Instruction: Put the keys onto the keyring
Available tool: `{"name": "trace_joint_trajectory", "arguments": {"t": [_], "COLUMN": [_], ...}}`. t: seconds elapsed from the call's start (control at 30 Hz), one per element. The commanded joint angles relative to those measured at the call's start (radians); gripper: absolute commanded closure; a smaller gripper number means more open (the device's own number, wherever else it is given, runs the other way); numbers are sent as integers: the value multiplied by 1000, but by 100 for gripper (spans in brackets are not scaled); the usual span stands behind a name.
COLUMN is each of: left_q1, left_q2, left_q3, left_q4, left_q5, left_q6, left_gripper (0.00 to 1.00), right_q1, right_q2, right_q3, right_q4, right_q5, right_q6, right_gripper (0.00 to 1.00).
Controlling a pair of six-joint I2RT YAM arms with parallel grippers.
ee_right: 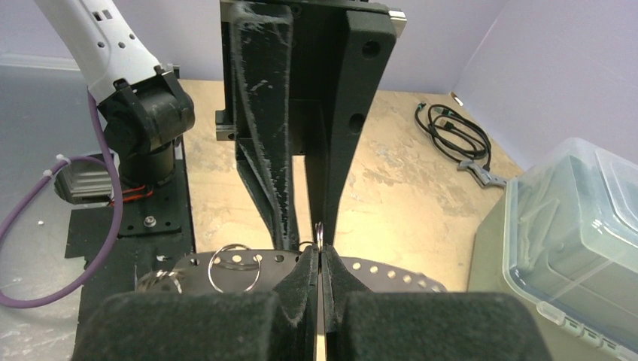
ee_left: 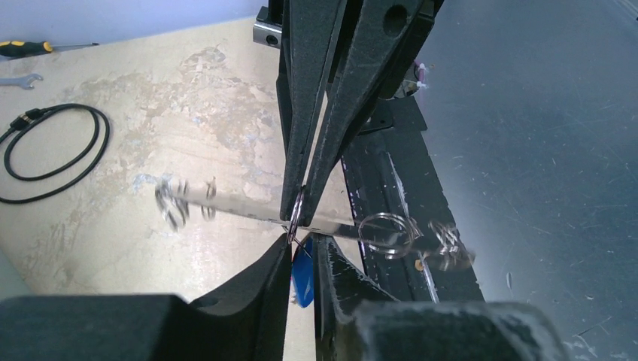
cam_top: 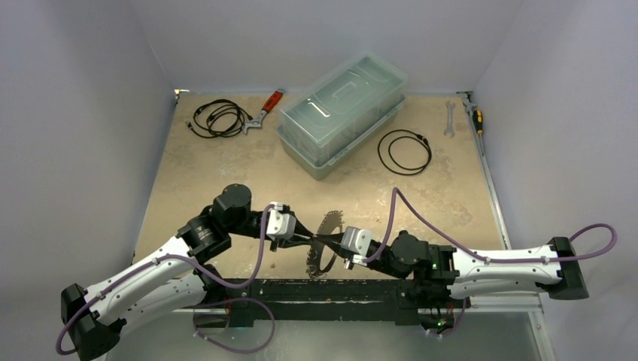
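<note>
Keyring (ee_left: 241, 204) hanging between two opposed arms, over the desk's (cam_top: 226, 165) near edge.
We see the right claw (ee_right: 320, 263) pinched shut on the keyring's rim, whose band runs crosswise to both arms. The left claw (ee_left: 301, 252), narrow, is closing on that same rim, tip to tip.

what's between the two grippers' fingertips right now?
A small ring, pinched where the left gripper meets the right gripper. The band of the keyring crosses there. Both wrist views show it.
</note>
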Motion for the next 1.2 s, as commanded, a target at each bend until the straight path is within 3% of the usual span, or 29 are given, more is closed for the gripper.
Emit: {"name": "trace_joint_trajectory", "arguments": {"t": [0.0, 0.07, 0.6, 1.17], "left_q1": [-1, -2, -1, -2], "left_q2": [10, 11, -30, 0], "left_q3": [13, 20, 31, 22], "left_q4": [25, 15, -3, -1], "left_q5": [2, -12, -95, -43], "left_q6": [2, 6, 33, 37], "left_gripper": [90, 100, 100, 100], "right_q1": [-1, -2, -1, -2], "right_q2": [3, -3, -42, -31], "right_q3": [12, 10, -34, -6], "right_q4": [81, 77, 37, 59], "right_q5": [-16, -12, 1, 6], "right_q6": [2, 4, 54, 22], "right_gripper": [100, 100, 100, 100]}}
